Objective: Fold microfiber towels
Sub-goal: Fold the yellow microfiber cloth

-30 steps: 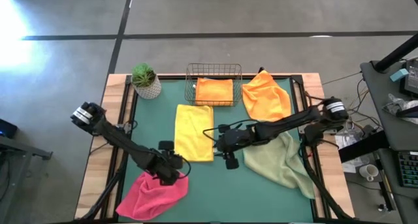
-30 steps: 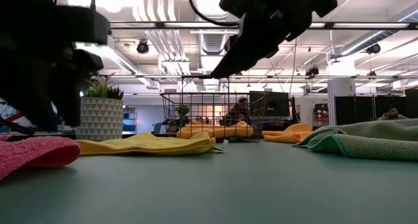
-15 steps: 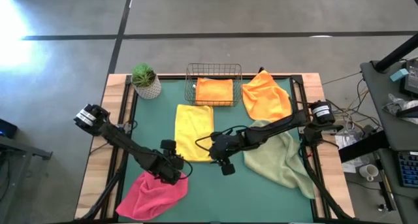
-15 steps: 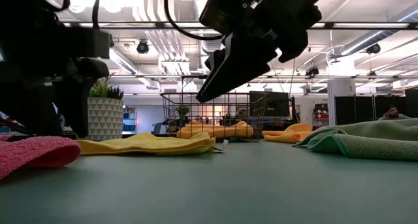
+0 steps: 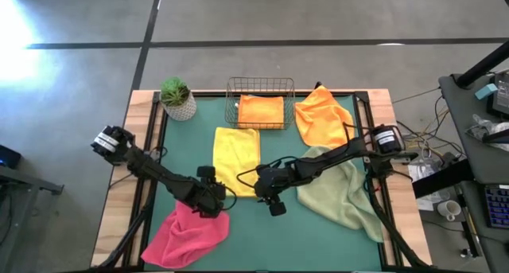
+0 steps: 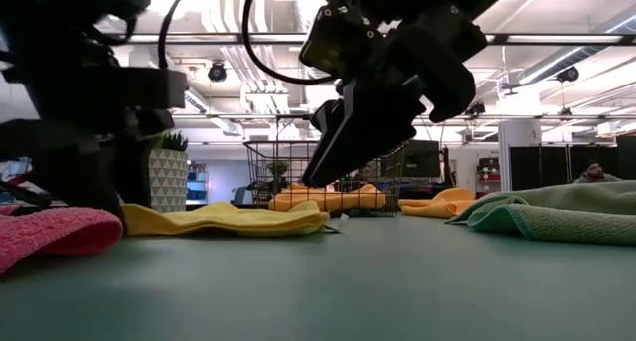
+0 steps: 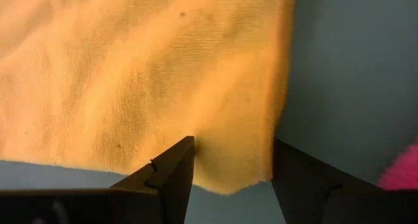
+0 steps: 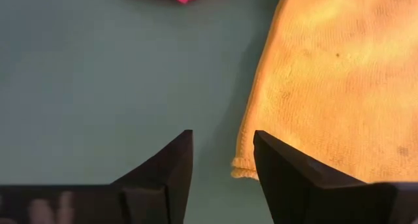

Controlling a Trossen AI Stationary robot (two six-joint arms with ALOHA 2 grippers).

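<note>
left gripper [image 5: 213, 195]: fingers spread, holding nothing, over yellow towel's [image 5: 236, 160] near-left corner
right gripper [image 5: 268, 196]: fingers spread, empty, just off yellow towel's near-right corner
yellow towel: flat, mid-table, long axis front-to-back
pink towel [image 5: 186, 235]: bunched, front-left corner
sage towel [image 5: 346, 193]: rumpled, right edge
orange towels: one in basket [image 5: 259, 84], one [image 5: 324, 118] back-right
writing: none readable

Yellow towel [image 5: 236, 159] flat mid-table; pink towel [image 5: 188, 235] bunched near the front edge.
</note>
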